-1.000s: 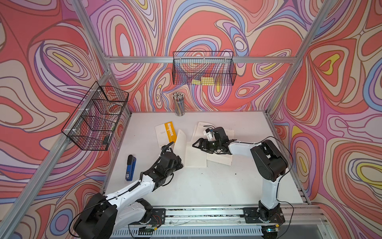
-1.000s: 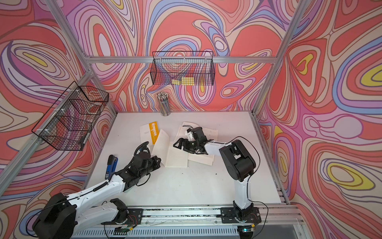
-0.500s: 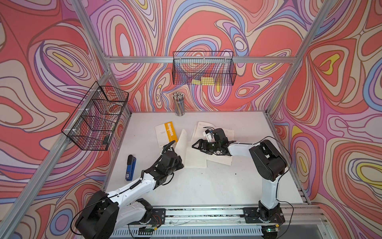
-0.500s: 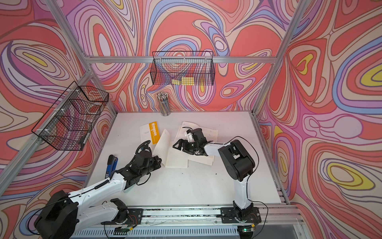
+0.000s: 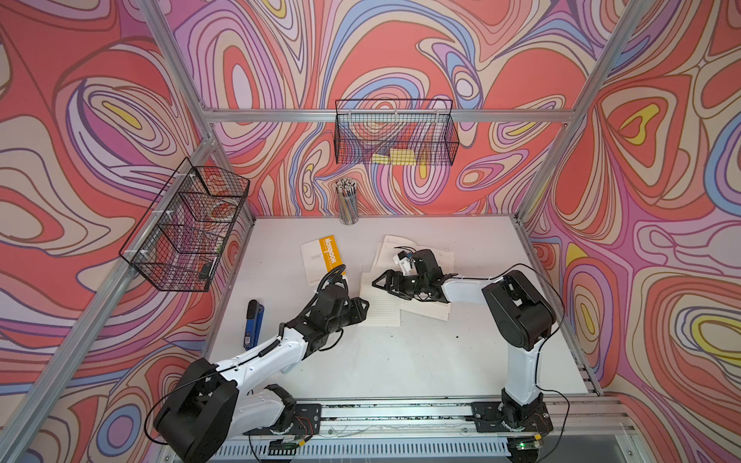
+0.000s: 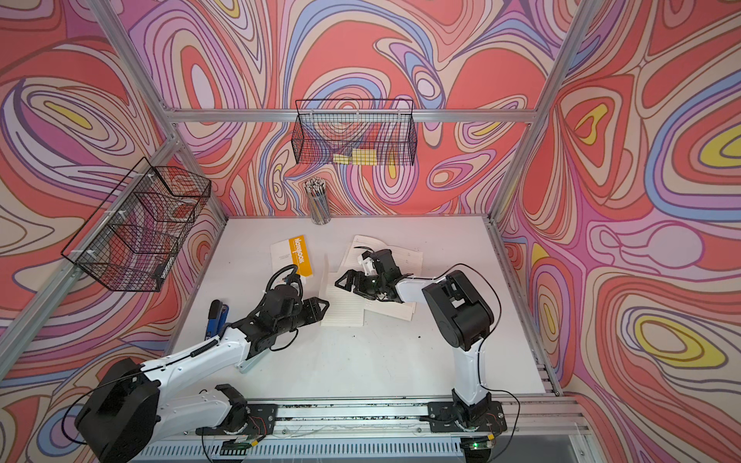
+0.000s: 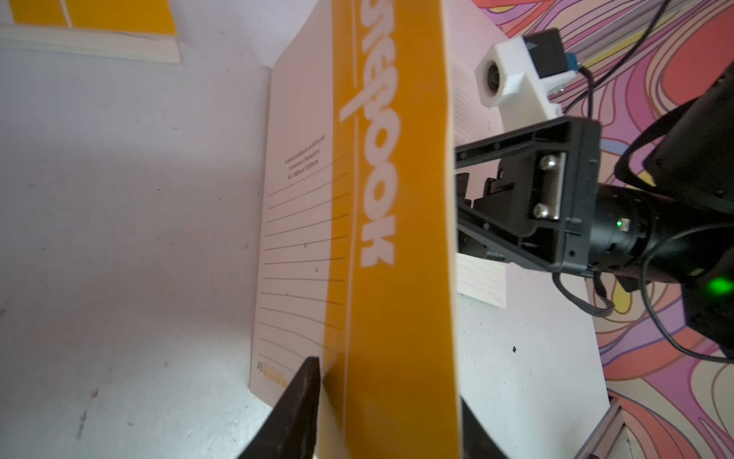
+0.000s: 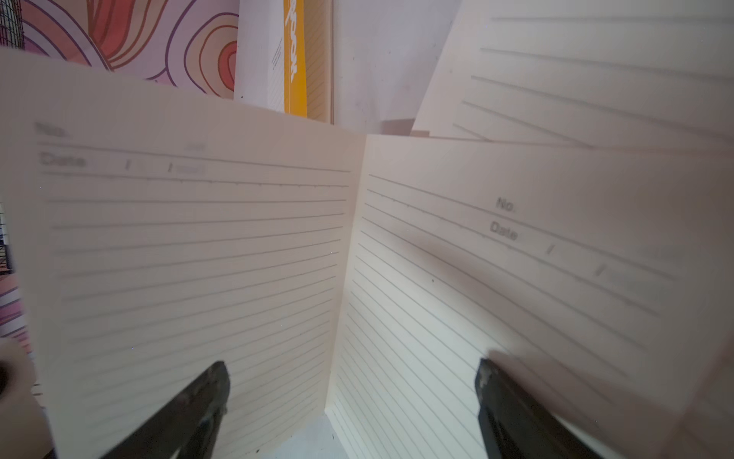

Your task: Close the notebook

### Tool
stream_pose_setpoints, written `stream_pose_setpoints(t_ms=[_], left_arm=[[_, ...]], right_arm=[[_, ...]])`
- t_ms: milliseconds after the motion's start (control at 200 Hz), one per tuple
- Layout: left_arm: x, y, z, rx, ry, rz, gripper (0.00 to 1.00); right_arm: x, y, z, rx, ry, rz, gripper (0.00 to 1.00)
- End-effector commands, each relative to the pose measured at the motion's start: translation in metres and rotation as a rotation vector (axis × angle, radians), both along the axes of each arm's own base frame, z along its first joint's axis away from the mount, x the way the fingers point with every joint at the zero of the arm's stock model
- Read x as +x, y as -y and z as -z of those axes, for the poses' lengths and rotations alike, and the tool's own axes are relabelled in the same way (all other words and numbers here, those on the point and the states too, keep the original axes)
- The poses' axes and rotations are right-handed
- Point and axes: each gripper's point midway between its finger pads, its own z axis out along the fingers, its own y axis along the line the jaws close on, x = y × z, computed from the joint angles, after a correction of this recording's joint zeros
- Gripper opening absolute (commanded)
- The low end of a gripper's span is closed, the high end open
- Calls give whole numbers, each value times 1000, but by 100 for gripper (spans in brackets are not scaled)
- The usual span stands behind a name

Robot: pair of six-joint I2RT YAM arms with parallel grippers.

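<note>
Up front, the left arm reaches across the white tabletop (image 5: 401,352), and the left gripper (image 5: 363,308) sits at the near left corner of the open notebook (image 5: 383,314). From the left wrist view, its fingers (image 7: 302,397) are spread, with the notebook's orange-striped cover (image 7: 393,198) standing nearly upright between them (whether either finger touches it, I can't call). In a top view that cover (image 6: 325,272) shows as a thin pale sliver on edge, with the lined page flat beside it.

Just beyond, the right gripper (image 5: 379,282) comes in from the other side, low over that lined page. The right wrist view shows its fingers (image 8: 198,397) wide apart, with nothing between them but the open spread.

Off at the left edge, well clear, lies a blue tool (image 5: 252,322). Further back, a closed notebook (image 5: 320,260) with the same orange band lies flat, and a second open book (image 5: 441,256) lies partly under the right arm. At the back wall stands a cup of pencils (image 5: 348,204). Above it hangs a wire basket (image 5: 395,136), and another basket (image 5: 184,228) hangs on the left frame.
</note>
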Motion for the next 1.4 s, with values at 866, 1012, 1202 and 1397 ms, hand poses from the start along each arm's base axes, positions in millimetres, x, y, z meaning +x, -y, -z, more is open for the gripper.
stream_pose_setpoints(t_ms=[866,1012,1202,1397], left_arm=[[11,47,-23,-92,48,139,43],[10,57,-26,-104,46,160,43],[8,71,-31,-115,55,189,44],[8,85,-34,-130,73,216,51]], right_arm=[[5,14,-131,-44,252,33,98],[6,12,-133,-29,253,30,98],[6,11,-130,-24,246,26,98],[4,12,-129,-27,249,25,98]])
